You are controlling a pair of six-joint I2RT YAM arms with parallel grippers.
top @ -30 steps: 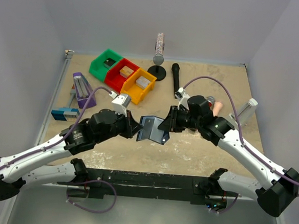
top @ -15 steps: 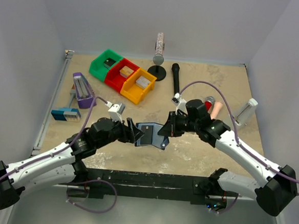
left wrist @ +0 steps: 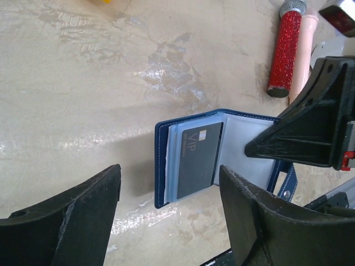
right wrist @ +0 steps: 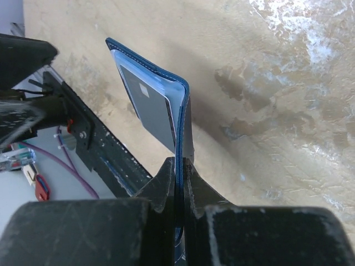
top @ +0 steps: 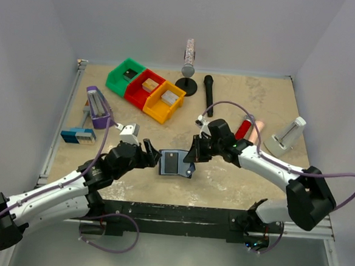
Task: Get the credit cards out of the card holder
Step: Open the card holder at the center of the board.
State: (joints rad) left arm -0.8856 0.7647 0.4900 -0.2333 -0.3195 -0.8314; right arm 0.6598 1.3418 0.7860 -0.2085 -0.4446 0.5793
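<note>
- Dark blue bifold card holder (left wrist: 244, 124): black card (left wrist: 198, 158) in full view inside.
- My right gripper (right wrist: 178, 169) clamps its right flap.
- Left gripper (top: 154, 156) gapes empty; bare tan table (left wrist: 66, 83) leftward.

You have the card holder (top: 176, 163) near the middle of the counter, towards its near edge. It is a small dark blue bifold, spread open with its inner faces turned up. Your right hand (top: 192, 155) pinches the edge of its right half, whose lining is pale blue-grey. The left half juts out free to the left, and you cannot tell whether it touches the counter. It carries stacked blue-grey pockets. A black card (left wrist: 198, 158) sits in the top pocket, marked VIP beside a small light square.
</note>
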